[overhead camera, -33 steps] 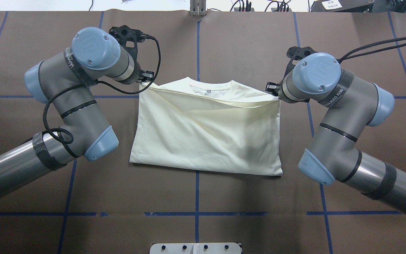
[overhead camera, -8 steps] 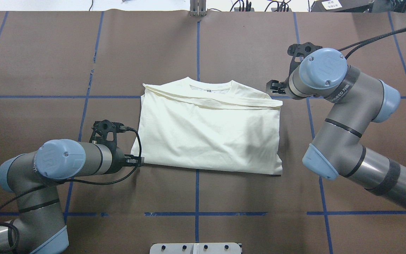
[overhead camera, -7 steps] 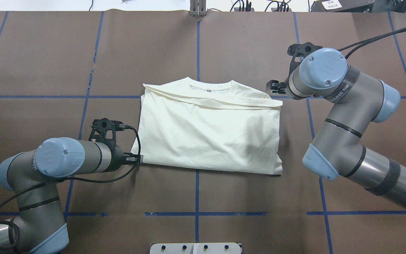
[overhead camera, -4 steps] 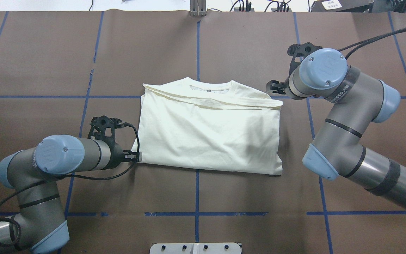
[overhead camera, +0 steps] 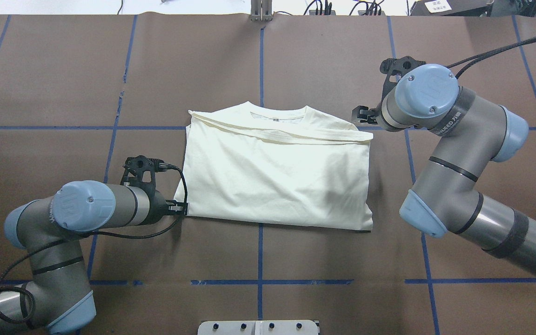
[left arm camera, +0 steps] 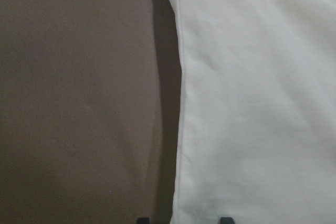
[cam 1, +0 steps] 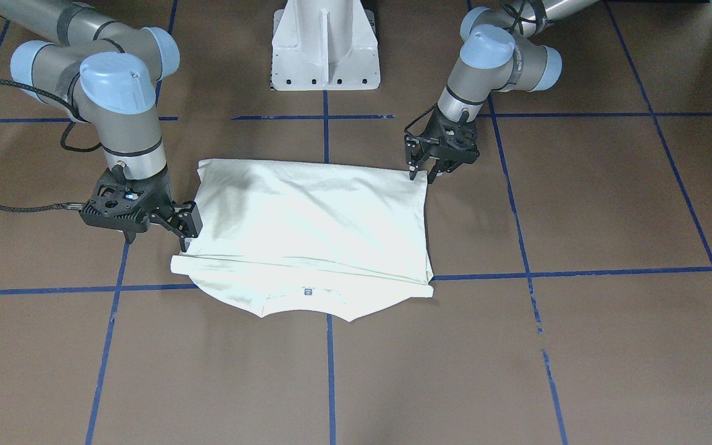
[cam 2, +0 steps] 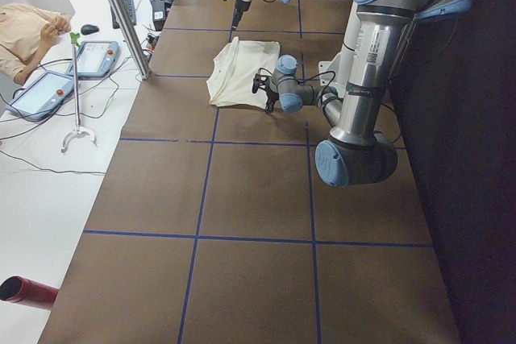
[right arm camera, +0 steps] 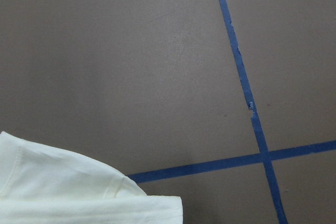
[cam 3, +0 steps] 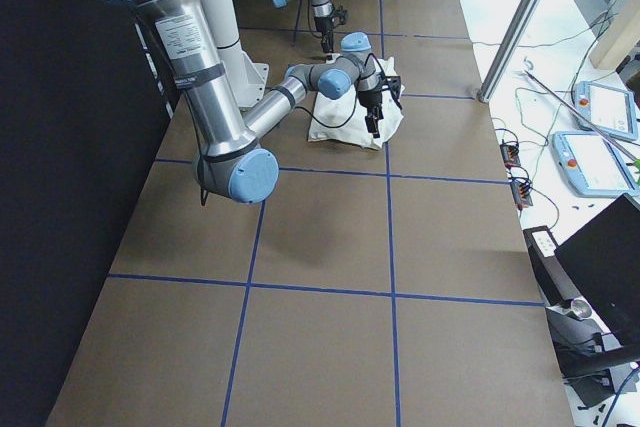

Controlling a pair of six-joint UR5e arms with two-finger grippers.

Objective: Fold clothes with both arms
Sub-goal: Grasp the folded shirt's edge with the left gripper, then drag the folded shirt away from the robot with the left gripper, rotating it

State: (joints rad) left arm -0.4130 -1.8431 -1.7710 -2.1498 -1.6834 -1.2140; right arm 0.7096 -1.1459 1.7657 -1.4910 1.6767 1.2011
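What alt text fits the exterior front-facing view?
A folded cream T-shirt lies flat on a brown table gridded with blue tape, collar toward the camera. The right gripper hangs open by the shirt's view-left edge; the left gripper, open, is at its far view-right corner. A white pedestal stands behind.

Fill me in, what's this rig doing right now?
Two UR5e arms are folding a cream T-shirt on the brown table. The T-shirt lies folded, plain side up, with its collar on the edge farthest from the robot. The left gripper is low at its near left corner, open, with the fabric edge between the fingertips. The right gripper sits open just off the far right corner, holding nothing.
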